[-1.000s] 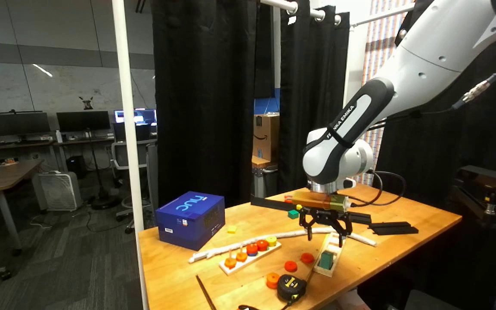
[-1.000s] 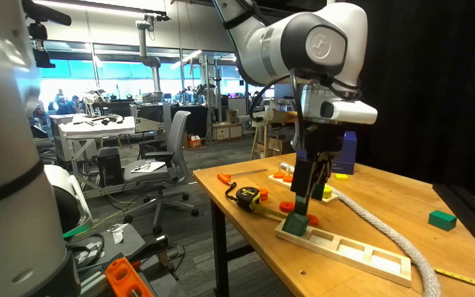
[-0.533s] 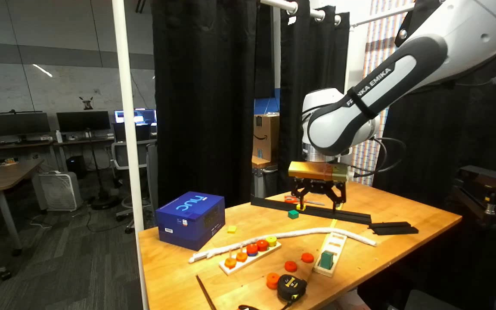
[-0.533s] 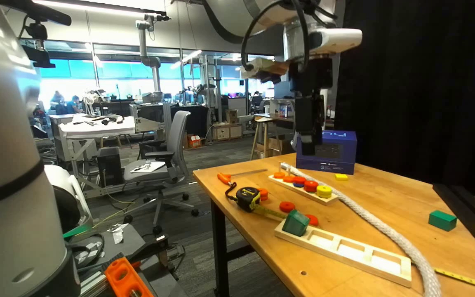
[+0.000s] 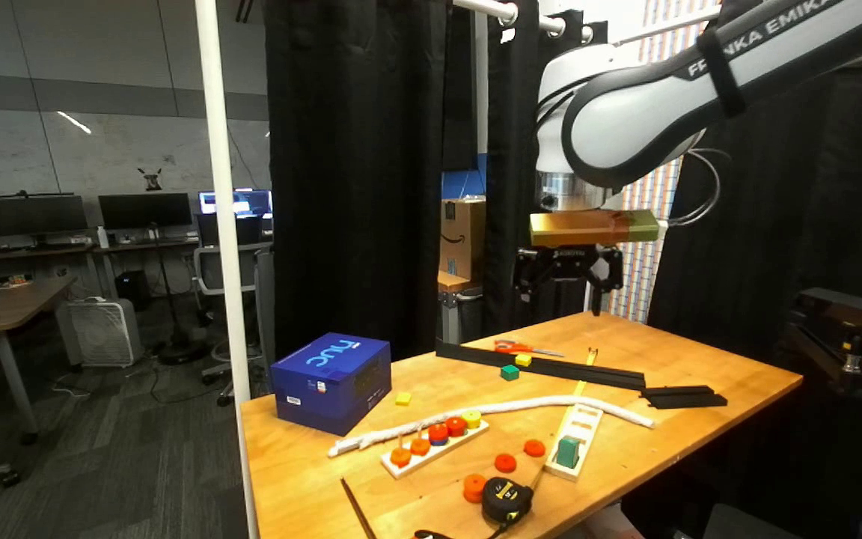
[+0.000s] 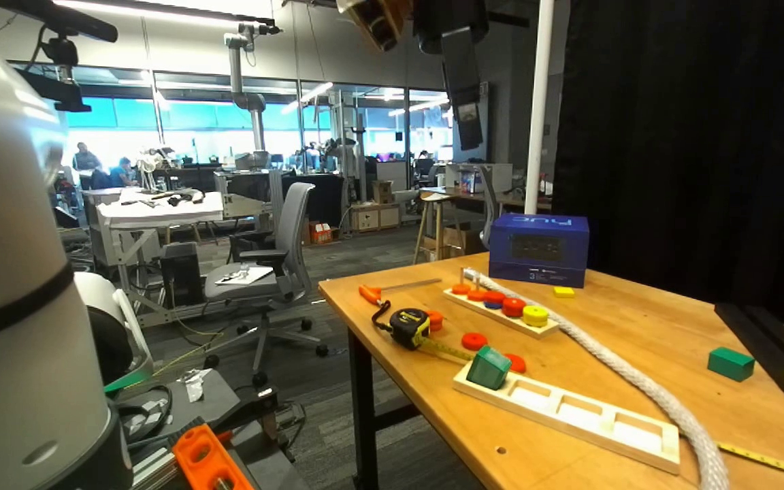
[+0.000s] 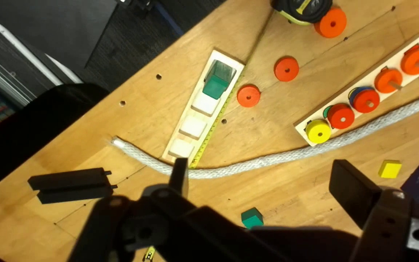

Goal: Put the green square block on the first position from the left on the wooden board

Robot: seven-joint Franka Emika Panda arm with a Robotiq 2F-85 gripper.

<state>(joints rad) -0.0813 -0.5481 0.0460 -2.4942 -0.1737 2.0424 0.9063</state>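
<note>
The green square block [image 5: 568, 452] stands in an end compartment of the pale wooden board [image 5: 583, 429]. In an exterior view the block [image 6: 489, 367] looks tilted in the board [image 6: 569, 420], not lying flat. The wrist view shows the block [image 7: 216, 82] in the same end compartment of the board [image 7: 184, 134]; the other compartments are bare. A second, smaller-looking green block [image 5: 509, 372] lies on the table beside the black strips; it also shows in the wrist view [image 7: 252, 218]. My gripper [image 5: 560, 301] is open and empty, high above the table, its fingers [image 7: 260, 162] wide apart.
A peg board [image 5: 431, 449] with coloured rings, a white rope [image 5: 491, 409], a tape measure [image 5: 506, 499] with its blade along the board, loose red rings [image 5: 505, 463], a blue box [image 5: 331, 382], yellow blocks [image 5: 402, 399] and black strips [image 5: 588, 372] are on the table.
My gripper has risen from the green block, opened around it no longer, and moved up and away, high over the table. The block stays tilted in the board's end compartment.
</note>
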